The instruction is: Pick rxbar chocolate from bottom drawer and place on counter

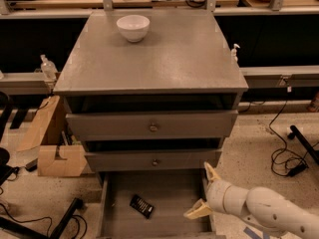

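Note:
The rxbar chocolate (141,205) is a small black bar lying flat on the floor of the open bottom drawer (174,195), left of its middle. My gripper (205,190) is open, its two pale fingers spread, at the drawer's right side, to the right of the bar and apart from it. It holds nothing. The white arm runs off to the lower right. The counter (169,59) is the grey cabinet top above.
A white bowl (133,27) stands at the back left of the counter. Two upper drawers with round knobs (153,128) are above the open one. Cardboard boxes (55,148) stand on the floor at the left; cables (286,158) lie at the right.

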Available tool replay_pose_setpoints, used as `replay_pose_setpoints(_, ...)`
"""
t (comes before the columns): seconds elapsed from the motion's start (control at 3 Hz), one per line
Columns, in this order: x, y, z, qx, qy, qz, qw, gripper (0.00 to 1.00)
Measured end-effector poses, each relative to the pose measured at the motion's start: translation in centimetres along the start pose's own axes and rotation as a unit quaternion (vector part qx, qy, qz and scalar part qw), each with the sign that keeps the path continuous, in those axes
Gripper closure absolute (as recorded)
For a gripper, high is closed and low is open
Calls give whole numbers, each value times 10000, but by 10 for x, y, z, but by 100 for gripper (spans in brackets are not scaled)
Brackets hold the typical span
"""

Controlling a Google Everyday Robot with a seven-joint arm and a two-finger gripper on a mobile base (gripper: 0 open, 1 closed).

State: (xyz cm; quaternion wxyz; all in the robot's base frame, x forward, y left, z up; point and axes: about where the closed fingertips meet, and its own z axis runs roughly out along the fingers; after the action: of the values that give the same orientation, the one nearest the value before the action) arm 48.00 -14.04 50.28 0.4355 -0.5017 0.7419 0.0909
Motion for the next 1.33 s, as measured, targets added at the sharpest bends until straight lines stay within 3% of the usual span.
replay_pose_setpoints(0.33, 48, 27, 57, -242, -46, 357, 9991, 0)
replay_pose_setpoints(0.67, 48, 28, 57, -242, -46, 357, 9991, 0)
replay_pose_setpoints(1.0, 59, 34, 84, -288, -108, 554, 9980, 0)
replay_pose_setpoints(1.33, 90, 44, 152, -443, -114, 893, 9950, 0)
